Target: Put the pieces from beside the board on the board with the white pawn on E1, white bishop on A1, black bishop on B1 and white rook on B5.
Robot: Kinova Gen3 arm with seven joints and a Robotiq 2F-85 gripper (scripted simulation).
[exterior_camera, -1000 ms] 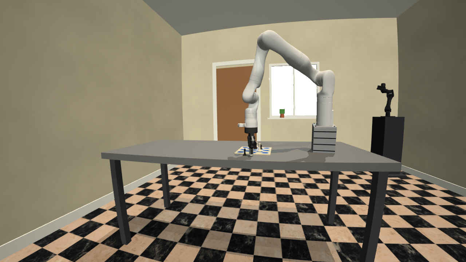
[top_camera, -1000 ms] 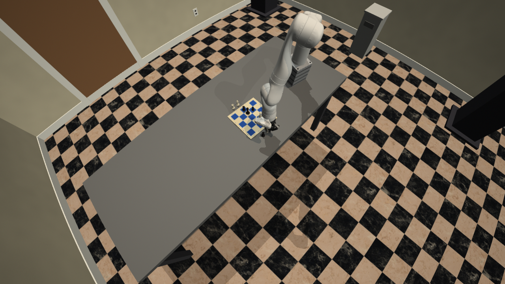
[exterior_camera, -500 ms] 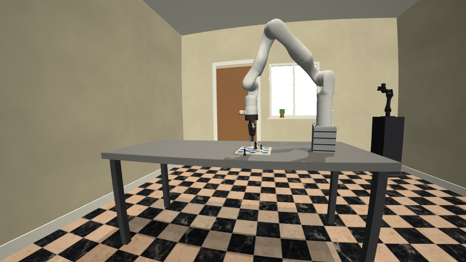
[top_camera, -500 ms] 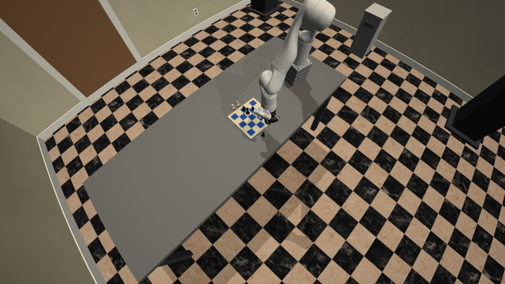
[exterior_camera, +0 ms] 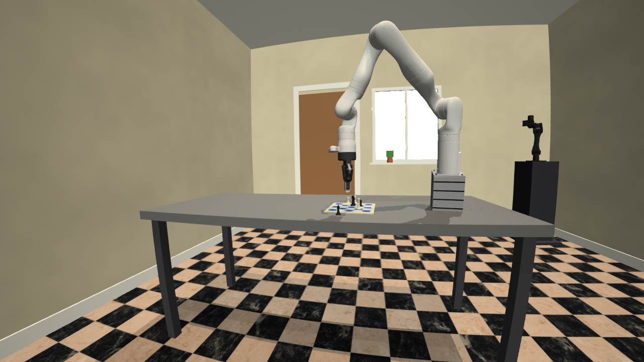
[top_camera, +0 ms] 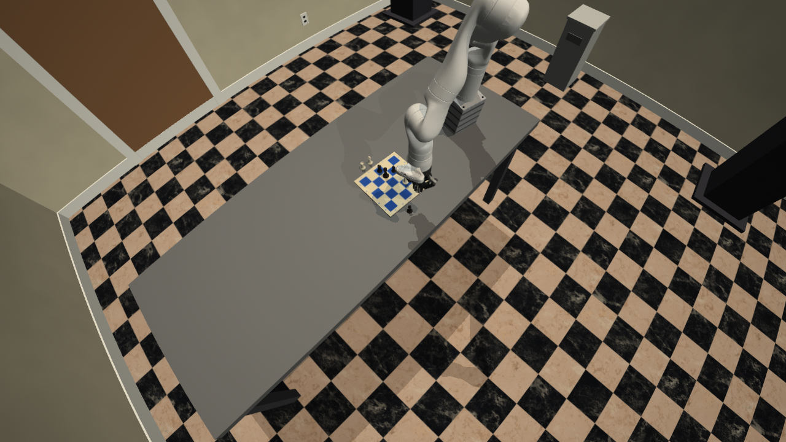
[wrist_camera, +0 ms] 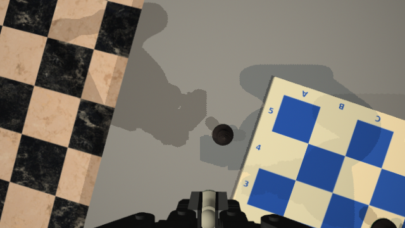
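Top view, left to right: two white pieces upright on bench (top_camera: 247,263) (exterior_camera: 270,209) (wrist_camera: 177,171), just beside board (top_camera: 390,193) (exterior_camera: 351,211) (wrist_camera: 278,149); kinds too small to tell. Three black pieces and one white piece (top_camera: 404,180) (exterior_camera: 358,204) on board. Black bishop (top_camera: 409,209) (exterior_camera: 338,210) (wrist_camera: 223,135) upright off board, near A-file edge. Jaws (top_camera: 423,185) (exterior_camera: 347,188) above bench, nearly shut, gripping a pale piece, kind unclear.

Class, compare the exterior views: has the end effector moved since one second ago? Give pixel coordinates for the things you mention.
Yes, upward. Against the chessboard (top_camera: 390,205) (exterior_camera: 334,207) (wrist_camera: 320,168), the end effector (top_camera: 420,186) (exterior_camera: 347,185) (wrist_camera: 209,207) was down by the near edge; now it hangs above the board's level.
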